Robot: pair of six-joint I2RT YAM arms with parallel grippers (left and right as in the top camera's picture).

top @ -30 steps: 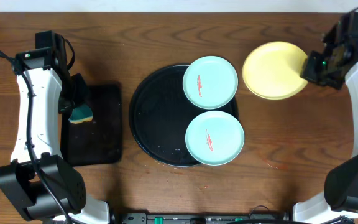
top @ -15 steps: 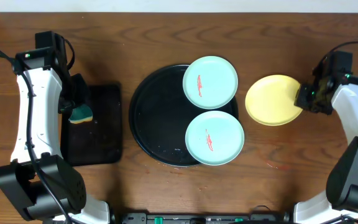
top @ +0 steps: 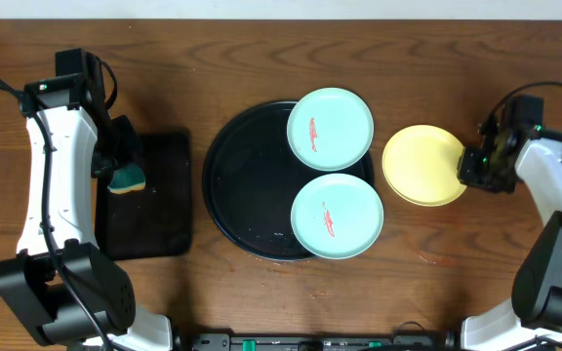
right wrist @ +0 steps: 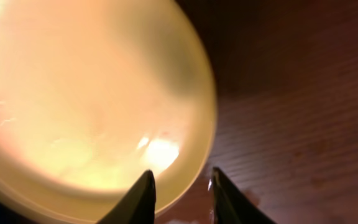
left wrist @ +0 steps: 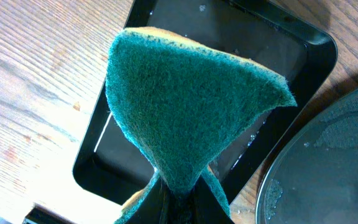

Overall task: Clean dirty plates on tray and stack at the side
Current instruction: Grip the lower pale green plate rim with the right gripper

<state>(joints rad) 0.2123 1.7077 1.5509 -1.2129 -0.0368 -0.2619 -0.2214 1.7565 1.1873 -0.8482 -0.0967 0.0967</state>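
Brown wooden counter: by its right edge my right pincer releases the pale yellow round plastic plate. Two red-smeared mint plates on the round black tray need wiping; left pincer clamps green sponge.

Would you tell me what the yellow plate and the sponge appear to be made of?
The yellow plate looks plastic, smooth and semi-glossy, given its highlight in the right wrist view. The sponge seems fuzzy green scouring fibre over yellow foam.
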